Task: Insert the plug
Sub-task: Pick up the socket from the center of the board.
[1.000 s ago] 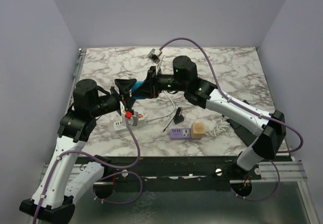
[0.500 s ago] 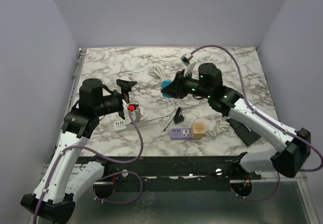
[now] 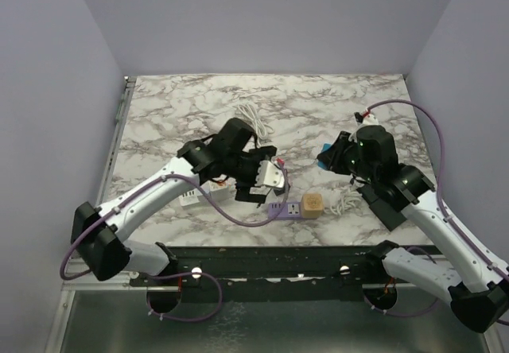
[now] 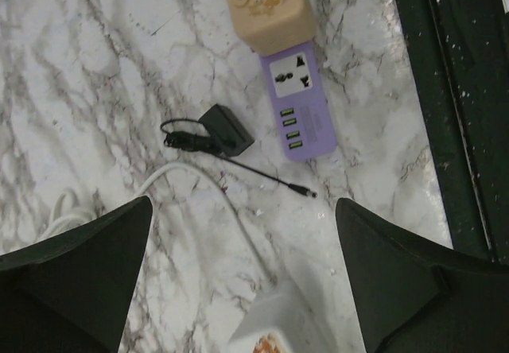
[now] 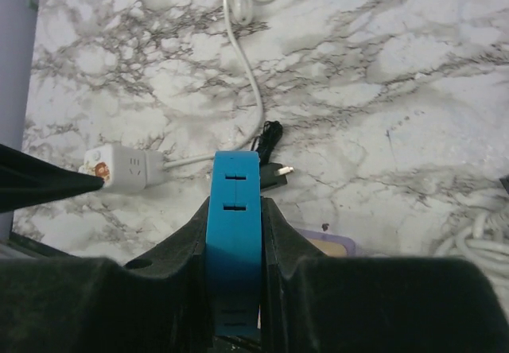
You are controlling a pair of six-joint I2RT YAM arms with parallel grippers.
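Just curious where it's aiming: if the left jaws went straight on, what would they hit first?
Probably the white cable on the marble table; the black adapter lies near it. Depth is unclear.

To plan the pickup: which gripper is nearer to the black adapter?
Left. The left gripper hovers open above the black adapter; the right gripper, holding a blue block, is farther right.

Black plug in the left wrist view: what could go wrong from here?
1. The open left gripper hangs near the black plug, but the white cable runs close beside it: a grab could catch both.
2. The right gripper is shut on a blue block, so nothing steadies the purple strip: it may slide under a push.
3. The tan adapter crowds the strip's free socket.
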